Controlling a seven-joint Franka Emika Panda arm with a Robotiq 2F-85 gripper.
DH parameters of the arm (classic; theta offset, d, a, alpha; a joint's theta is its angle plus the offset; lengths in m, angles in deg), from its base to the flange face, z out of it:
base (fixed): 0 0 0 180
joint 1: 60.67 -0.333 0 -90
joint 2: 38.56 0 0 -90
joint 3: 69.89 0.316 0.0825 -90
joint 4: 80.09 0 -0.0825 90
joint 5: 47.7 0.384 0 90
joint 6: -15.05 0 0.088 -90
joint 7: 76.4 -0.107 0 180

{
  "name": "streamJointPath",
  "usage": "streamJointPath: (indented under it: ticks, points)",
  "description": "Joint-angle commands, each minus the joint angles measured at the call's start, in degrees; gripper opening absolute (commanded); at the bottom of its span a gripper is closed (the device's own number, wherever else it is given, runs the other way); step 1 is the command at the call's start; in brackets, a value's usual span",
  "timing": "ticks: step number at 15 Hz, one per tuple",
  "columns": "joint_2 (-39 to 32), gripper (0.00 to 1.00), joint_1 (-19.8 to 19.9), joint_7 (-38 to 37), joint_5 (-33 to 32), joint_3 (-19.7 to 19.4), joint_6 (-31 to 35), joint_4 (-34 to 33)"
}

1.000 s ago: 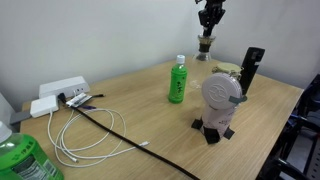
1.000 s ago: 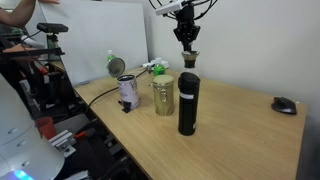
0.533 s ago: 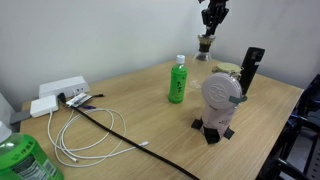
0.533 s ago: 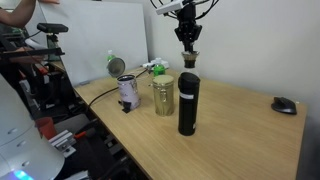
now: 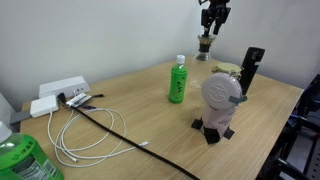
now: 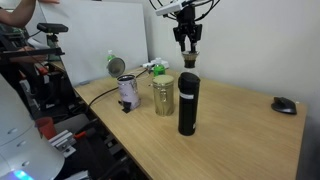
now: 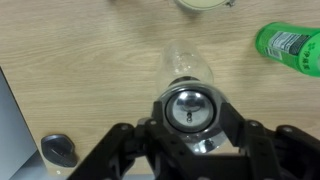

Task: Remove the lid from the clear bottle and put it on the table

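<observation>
In the wrist view my gripper point(image 7: 188, 118) is open around the lid point(image 7: 188, 104), a small round cap with a dark rim and a shiny centre, one finger point(image 7: 152, 118) on each side. The clear bottle point(image 7: 188, 68) stands upright on the wooden table point(image 7: 80, 70) right below. In both exterior views the gripper point(image 5: 209, 30) point(image 6: 188, 38) hangs at the bottle's top point(image 5: 205, 47) point(image 6: 189, 60), at the far edge of the table. I cannot tell from these views whether the lid is clear of the bottle.
A green bottle with a white cap point(image 5: 178, 80) point(image 7: 290, 45) stands near the clear bottle. A black tumbler point(image 6: 187, 102), a gold can point(image 6: 163, 95), a grey-white device point(image 5: 220, 100), a mouse point(image 6: 284, 104) and cables point(image 5: 90, 130) lie on the table point(image 5: 150, 110).
The gripper has moved slightly sideways above the clear bottle. The bottle has stayed in place.
</observation>
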Motion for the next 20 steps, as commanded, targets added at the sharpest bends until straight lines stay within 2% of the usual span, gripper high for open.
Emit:
streamJointPath:
  ticks: [1,5,8,9,11,13,17,20]
  points:
    - [0.1,0.31,0.3,0.7,0.7,0.4,0.5,0.3]
    - [-0.2,0.02,0.2,0.6,0.7,0.6,0.6,0.0]
    - [-0.6,0.0,0.2,0.7,0.8,0.7,0.6,-0.2]
    - [-0.7,0.01,0.1,0.8,0.9,0.7,0.7,-0.2]
    - [-1.1,0.27,0.0,0.8,0.6,0.8,0.7,-0.5]
    - [-1.4,0.4,-0.1,0.9,0.6,0.9,0.8,-0.8]
    - [-2.0,0.46,-0.1,0.9,0.5,0.9,1.0,-1.7]
    - [-2.9,0.37,-0.1,1.0,0.7,0.9,1.1,-2.3]
